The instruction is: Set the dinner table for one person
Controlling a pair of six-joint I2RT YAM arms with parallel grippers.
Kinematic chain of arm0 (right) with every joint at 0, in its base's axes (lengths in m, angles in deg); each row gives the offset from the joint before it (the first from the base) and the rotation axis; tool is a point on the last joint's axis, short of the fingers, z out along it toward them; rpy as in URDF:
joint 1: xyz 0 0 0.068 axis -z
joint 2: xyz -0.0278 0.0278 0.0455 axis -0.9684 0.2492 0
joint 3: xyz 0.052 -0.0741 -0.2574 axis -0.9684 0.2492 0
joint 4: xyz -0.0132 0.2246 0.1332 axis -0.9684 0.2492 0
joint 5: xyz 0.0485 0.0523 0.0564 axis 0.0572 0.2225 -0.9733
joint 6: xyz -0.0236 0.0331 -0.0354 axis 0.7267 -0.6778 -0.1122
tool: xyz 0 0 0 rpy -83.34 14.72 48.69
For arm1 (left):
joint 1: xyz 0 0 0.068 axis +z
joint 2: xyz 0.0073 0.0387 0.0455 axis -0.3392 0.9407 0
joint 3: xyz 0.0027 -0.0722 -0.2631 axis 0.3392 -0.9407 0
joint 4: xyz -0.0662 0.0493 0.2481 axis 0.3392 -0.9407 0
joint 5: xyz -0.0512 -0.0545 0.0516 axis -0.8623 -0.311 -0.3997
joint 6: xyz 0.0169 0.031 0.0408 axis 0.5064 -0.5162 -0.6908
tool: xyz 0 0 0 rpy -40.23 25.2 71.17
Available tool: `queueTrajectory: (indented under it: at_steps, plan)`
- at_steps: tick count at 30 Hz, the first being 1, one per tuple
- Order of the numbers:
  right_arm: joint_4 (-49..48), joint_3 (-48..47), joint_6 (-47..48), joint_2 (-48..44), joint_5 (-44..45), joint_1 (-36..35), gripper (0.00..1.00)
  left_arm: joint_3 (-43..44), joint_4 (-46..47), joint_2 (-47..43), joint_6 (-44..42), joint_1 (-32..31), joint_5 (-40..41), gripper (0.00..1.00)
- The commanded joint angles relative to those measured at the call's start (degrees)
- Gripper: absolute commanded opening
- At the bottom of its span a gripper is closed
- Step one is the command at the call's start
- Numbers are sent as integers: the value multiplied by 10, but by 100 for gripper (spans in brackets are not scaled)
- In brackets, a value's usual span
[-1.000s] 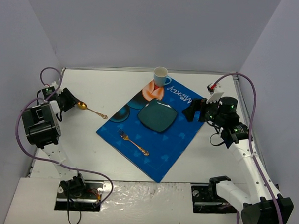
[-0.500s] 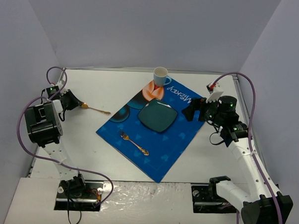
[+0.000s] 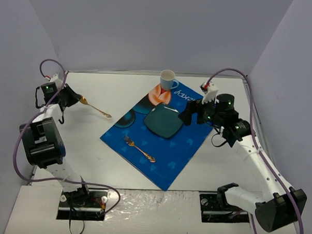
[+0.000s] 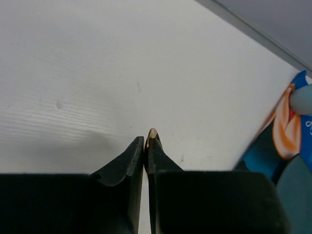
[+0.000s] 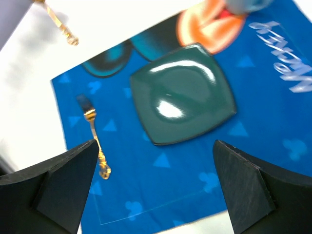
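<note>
The only writing in view is white lettering on the blue mat [image 3: 160, 140], near its far right corner. The right arm covers part of it in the top view and it is blurred in the right wrist view, but it appears to read "Mickey". The mat is a thin, flat rectangle turned cornerwise, printed with paler blue mouse-head shapes and triangles. Dark round patches and an orange patch show toward its far corner.

The mat lies on the surface [image 3: 121, 87], a large matt white rectangle with a thin metal rim [image 3: 121, 72]. The surface fills the floor between plain grey walls and carries everything else.

A dark green plate [image 3: 164, 121] sits on the mat; it is square with rounded corners and glossy enough to throw bright highlights. Nearer, a slim gold fork [image 3: 139, 148] with an ornate handle lies on the mat. A pale cup [image 3: 168, 79] stands at the mat's far corner, over the orange patch.

The left tool [image 3: 69, 97] is closed on a thin gold spoon [image 3: 96, 108] at the surface's left side. Its black fingertips [image 4: 134, 151] pinch the metal, and the handle juts toward the mat. The right tool [image 3: 188, 114] hangs over the plate's right edge with its jaws spread wide, holding nothing.
</note>
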Motion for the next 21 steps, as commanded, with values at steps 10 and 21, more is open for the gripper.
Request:
queueTrajectory:
  at_steps: [10,21]
  plan:
    - [7,-143,64,127,40,-167,92,-40,-62,-277,4,-224,109,0]
    - [13,-221,96,221,72,-252,68,-50,-65,-367,41,-377,213,0]
